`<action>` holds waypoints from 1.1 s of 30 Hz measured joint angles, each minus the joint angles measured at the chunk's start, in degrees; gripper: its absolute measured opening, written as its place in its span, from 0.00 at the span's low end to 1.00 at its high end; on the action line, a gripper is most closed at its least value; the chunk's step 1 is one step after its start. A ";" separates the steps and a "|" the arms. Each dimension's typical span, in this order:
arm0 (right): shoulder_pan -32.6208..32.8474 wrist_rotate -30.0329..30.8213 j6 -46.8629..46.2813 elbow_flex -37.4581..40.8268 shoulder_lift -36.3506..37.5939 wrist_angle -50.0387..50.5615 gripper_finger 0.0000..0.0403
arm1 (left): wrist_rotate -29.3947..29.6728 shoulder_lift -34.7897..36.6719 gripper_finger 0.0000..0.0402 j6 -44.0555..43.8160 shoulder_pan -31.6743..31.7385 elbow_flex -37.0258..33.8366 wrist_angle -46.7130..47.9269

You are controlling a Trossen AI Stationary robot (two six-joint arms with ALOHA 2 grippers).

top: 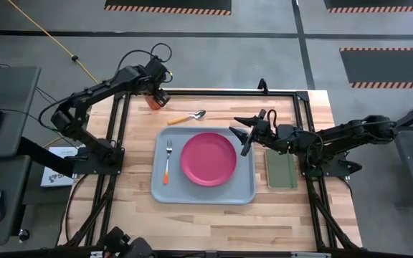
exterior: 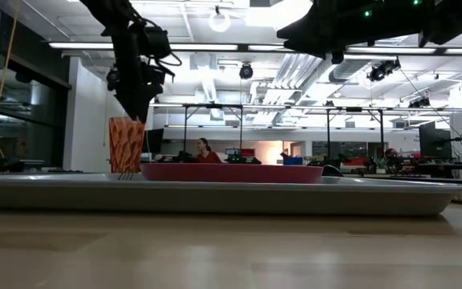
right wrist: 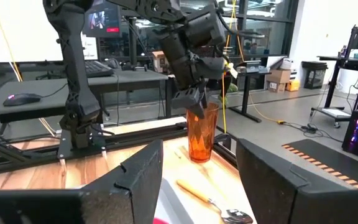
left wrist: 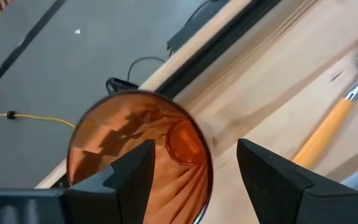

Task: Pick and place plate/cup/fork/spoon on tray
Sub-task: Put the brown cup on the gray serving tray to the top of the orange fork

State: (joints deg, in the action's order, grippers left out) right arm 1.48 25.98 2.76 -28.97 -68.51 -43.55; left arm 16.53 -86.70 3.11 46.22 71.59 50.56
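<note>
**Left tool poised at the cup near the tabletop's far left edge**

The left tool [top: 159,97] hangs over the cup [top: 152,102] with its fingers spread, one reaching inside the rim and the other outside, not yet pressed together. The left wrist view looks straight down into the cup [left wrist: 140,155]; the right wrist view shows it from the side, upright, with a finger dipping into its mouth. The right tool [top: 244,133] waits open above the tray's right edge, beside a dark-green pad [top: 280,170].

The cup is a translucent red-orange tumbler, standing on bare wood outside the tray [top: 165,195], near the tabletop's far edge towards its left corner. The low view shows it standing taller than the plate's rim.

The pale blue-grey tray lies mid-tabletop, holding the pink plate [top: 208,158] at its centre and an orange-handled fork [top: 168,160] on its left side. An orange-handled spoon [top: 187,117] lies off the tray, between it and the cup.

The tabletop [top: 214,218] is light wood planking in a black frame. Beyond it the low view shows an open workspace with ceiling lights and a seated person [exterior: 205,151].
</note>
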 joint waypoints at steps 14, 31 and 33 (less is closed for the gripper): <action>0.00 0.02 -1.45 0.00 0.00 -0.07 0.48 | -0.50 -5.09 0.54 -0.46 0.07 0.00 4.49; 0.00 0.02 -1.26 0.00 0.00 -0.21 0.48 | 1.98 -6.74 0.05 0.42 2.21 0.03 5.91; 0.00 0.02 -1.26 0.00 0.00 -0.43 0.48 | 2.10 -6.21 0.03 0.07 2.05 0.80 7.03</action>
State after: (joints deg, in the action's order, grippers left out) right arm 1.48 26.00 1.50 -28.97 -68.51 -43.98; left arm 18.63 -92.91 3.19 48.27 72.39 57.59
